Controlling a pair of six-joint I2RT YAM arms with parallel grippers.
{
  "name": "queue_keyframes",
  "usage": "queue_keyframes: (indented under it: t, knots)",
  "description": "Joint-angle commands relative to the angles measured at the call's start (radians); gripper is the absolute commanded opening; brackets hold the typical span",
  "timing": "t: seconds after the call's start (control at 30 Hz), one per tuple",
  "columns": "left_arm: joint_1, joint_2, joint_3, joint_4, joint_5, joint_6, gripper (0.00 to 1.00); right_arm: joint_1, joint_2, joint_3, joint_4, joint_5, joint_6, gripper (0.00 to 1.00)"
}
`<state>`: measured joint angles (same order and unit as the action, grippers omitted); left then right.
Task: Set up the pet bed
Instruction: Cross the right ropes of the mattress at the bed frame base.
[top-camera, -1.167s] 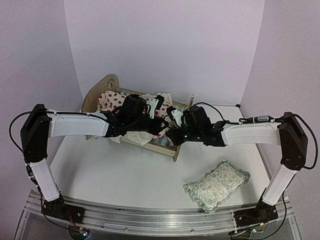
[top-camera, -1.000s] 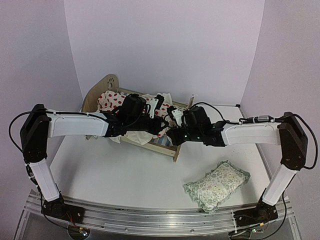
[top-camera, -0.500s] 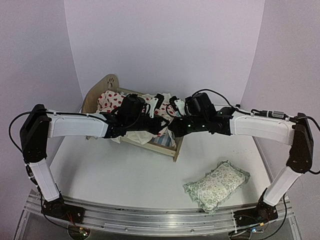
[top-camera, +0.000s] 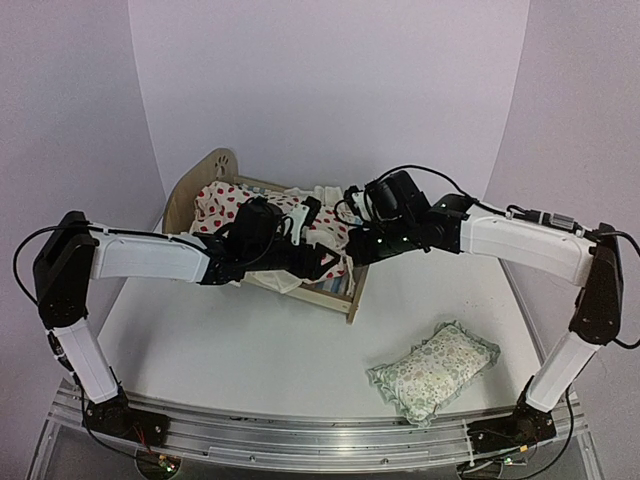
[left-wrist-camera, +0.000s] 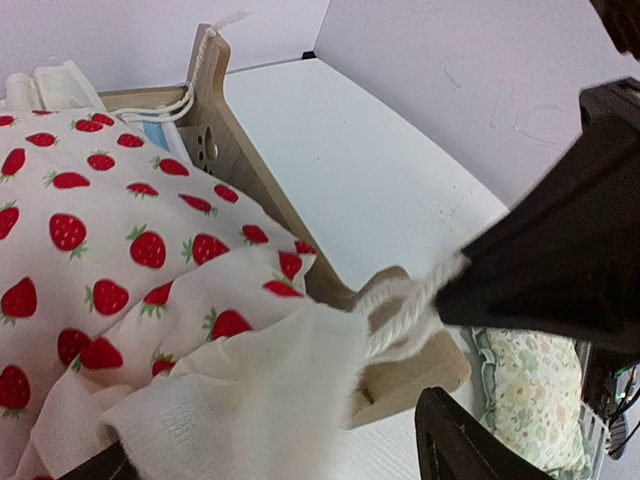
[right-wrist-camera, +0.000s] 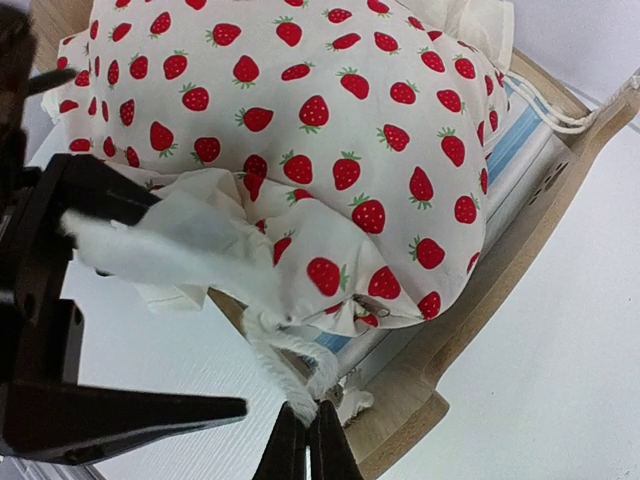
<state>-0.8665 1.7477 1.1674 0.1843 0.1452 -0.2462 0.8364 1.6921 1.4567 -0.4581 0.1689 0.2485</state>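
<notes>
Your bed (top-camera: 214, 172), likely a light, stiff wood frame, sits at the table's (top-camera: 250, 350) back left under a soft strawberry cushion (right-wrist-camera: 300, 120). Your right gripper (right-wrist-camera: 308, 440) pinches a limp white cord (right-wrist-camera: 285, 355) at the footboard corner. Your left gripper (left-wrist-camera: 268, 428) is spread around the cushion's corner. Hold rails, not fabric.

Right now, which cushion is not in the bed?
The green floral pillow, lying alone on the table; the strawberry cushion sits in the bed.
</notes>
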Motion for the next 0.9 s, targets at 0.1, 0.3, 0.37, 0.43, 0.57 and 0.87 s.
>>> queue_keyframes:
  t: [0.1, 0.3, 0.37, 0.43, 0.57, 0.87]
  knots:
    - [0.003, -0.195, -0.155, 0.086, 0.011, 0.070, 0.74, 0.002, 0.062, 0.081, -0.026, 0.067, 0.024, 0.00]
    - [0.003, -0.175, -0.249, 0.234, 0.200, 0.142, 0.63, 0.001, 0.073, 0.100, -0.027, 0.071, 0.056, 0.00]
    - [0.002, -0.136, -0.257, 0.300, 0.273, 0.151, 0.58, 0.001, 0.073, 0.108, -0.028, 0.075, 0.067, 0.00]
    - [-0.001, -0.100, -0.256, 0.358, 0.294, 0.146, 0.58, 0.002, 0.072, 0.114, -0.032, 0.077, 0.077, 0.00]
    - [-0.005, -0.027, -0.243, 0.444, 0.246, 0.152, 0.63, 0.001, 0.068, 0.119, -0.035, 0.074, 0.092, 0.00]
    - [-0.005, 0.138, -0.167, 0.570, 0.185, 0.167, 0.67, 0.001, 0.068, 0.118, -0.042, 0.046, 0.121, 0.00]
